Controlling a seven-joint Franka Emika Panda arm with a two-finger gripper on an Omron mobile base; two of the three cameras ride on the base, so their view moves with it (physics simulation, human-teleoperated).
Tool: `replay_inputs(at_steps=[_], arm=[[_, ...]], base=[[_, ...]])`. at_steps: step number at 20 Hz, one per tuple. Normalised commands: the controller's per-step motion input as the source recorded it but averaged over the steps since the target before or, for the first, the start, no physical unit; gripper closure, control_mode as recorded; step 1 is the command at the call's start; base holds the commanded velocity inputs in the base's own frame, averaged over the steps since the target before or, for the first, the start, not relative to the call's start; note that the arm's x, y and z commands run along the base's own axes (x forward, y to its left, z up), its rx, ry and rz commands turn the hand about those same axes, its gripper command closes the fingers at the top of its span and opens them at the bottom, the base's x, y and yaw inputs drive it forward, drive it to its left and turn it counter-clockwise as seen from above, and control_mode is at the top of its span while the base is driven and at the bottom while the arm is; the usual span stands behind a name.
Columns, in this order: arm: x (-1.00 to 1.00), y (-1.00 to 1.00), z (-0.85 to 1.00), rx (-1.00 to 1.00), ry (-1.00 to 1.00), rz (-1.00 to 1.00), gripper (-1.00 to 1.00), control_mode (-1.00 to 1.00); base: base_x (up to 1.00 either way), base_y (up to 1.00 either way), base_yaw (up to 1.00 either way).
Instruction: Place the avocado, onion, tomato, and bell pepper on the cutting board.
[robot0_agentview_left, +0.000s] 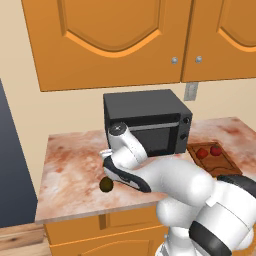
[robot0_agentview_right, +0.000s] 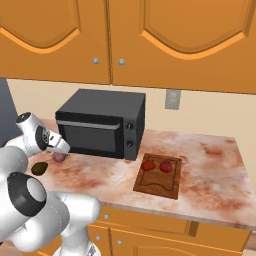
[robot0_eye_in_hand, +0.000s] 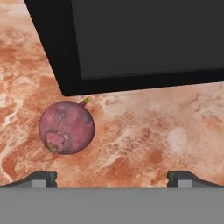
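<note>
The pinkish-purple onion (robot0_eye_in_hand: 66, 127) lies on the counter just in front of the black oven, left of centre in the hand view. My gripper (robot0_eye_in_hand: 113, 179) hovers over it, open, with nothing between the fingertips. In the right base view the hand (robot0_agentview_right: 53, 144) partly covers the onion (robot0_agentview_right: 59, 157). The dark olive avocado (robot0_agentview_right: 39, 168) (robot0_agentview_left: 106, 185) rests nearer the counter's front edge. The cutting board (robot0_agentview_right: 157, 186) (robot0_agentview_left: 223, 163) lies to the right of the oven, and on it sit the red bell pepper (robot0_agentview_right: 148, 164) (robot0_agentview_left: 202, 153) and the tomato (robot0_agentview_right: 166, 166) (robot0_agentview_left: 215, 150).
A black countertop oven (robot0_agentview_right: 102, 122) (robot0_agentview_left: 147, 122) stands against the back wall between the onion and the board. Orange wall cabinets (robot0_agentview_right: 125, 35) hang above. The marbled counter (robot0_agentview_right: 210, 170) ends at its left edge (robot0_agentview_left: 42, 185), close to the avocado.
</note>
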Motion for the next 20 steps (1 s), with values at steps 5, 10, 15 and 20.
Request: replay_inputs(at_steps=[5,10,15,20], arm=[[0.07,0.1,-0.01,0.11,0.0,0.03,-1.0,-1.0],[0.16,0.17,-0.26,0.01,0.0,-0.02,-1.0,-1.0],[0.21,0.16,-0.24,0.0,0.02,-0.07,-1.0,-1.0],[0.26,0.1,-0.07,0.0,0.03,-0.08,-1.0,-1.0]], base=[[0.0,0.0,0.0],[0.0,0.0,0.0],[0.0,0.0,0.0],[0.0,0.0,0.0]])
